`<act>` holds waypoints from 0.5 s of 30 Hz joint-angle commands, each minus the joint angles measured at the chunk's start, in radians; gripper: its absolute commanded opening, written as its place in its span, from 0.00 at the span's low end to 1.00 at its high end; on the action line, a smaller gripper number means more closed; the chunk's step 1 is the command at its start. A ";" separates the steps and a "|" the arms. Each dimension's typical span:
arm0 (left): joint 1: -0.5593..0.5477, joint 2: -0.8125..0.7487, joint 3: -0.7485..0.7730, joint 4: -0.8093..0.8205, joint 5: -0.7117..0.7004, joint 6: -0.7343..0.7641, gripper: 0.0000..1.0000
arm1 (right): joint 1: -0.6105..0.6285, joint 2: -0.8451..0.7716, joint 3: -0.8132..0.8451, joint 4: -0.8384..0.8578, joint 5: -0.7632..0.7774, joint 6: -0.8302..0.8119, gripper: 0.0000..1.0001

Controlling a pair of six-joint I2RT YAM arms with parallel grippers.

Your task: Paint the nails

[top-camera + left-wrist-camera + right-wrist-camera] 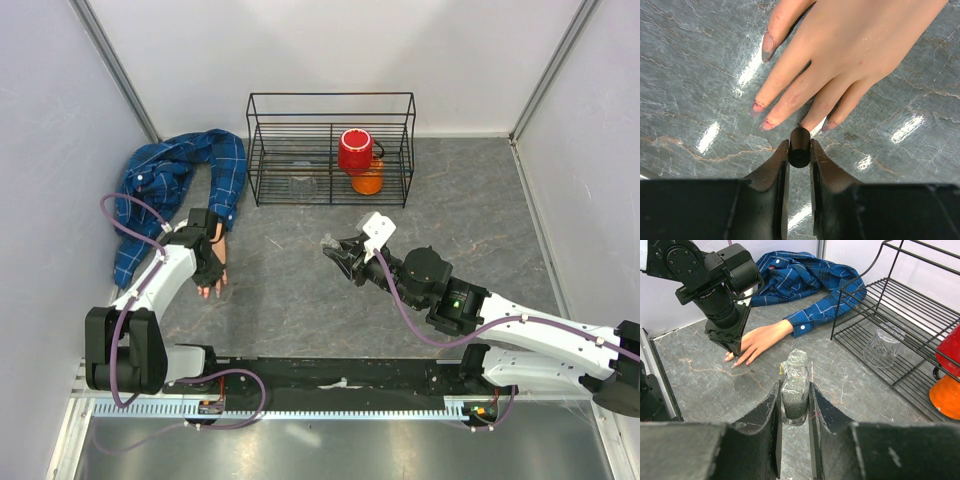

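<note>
The peach-skinned fake hand (850, 45) lies palm down on the grey table, its blue plaid sleeve (225, 175) behind it. Its nails (758, 107) show pinkish smears at the fingertips. My left gripper (799, 145) is shut on a black brush cap (799, 152), whose thin brush tip is at the tip of the ring finger. In the top view the left gripper (208, 262) hovers over the hand (214, 287). My right gripper (795, 387) is shut on a small glittery polish bottle (795, 385), open-necked and upright, held mid-table (338, 252).
A black wire rack (330, 100) stands at the back, holding a red cup (355, 150), an orange object (368, 182) and a clear glass (303, 183). The rest of the plaid shirt (160, 190) lies bunched by the left wall.
</note>
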 commanded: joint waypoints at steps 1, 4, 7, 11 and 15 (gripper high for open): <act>0.006 -0.011 0.016 0.022 -0.006 0.025 0.02 | -0.005 0.000 0.022 0.034 -0.009 0.009 0.00; 0.007 -0.019 0.004 0.014 -0.002 0.007 0.02 | -0.005 0.002 0.022 0.034 -0.010 0.009 0.00; 0.007 -0.022 -0.016 0.008 0.007 -0.015 0.02 | -0.005 0.003 0.022 0.037 -0.013 0.009 0.00; 0.006 -0.036 -0.029 0.002 0.012 -0.027 0.02 | -0.003 0.002 0.020 0.037 -0.015 0.009 0.00; 0.007 -0.042 -0.033 -0.004 0.018 -0.030 0.02 | -0.005 0.003 0.020 0.039 -0.015 0.009 0.00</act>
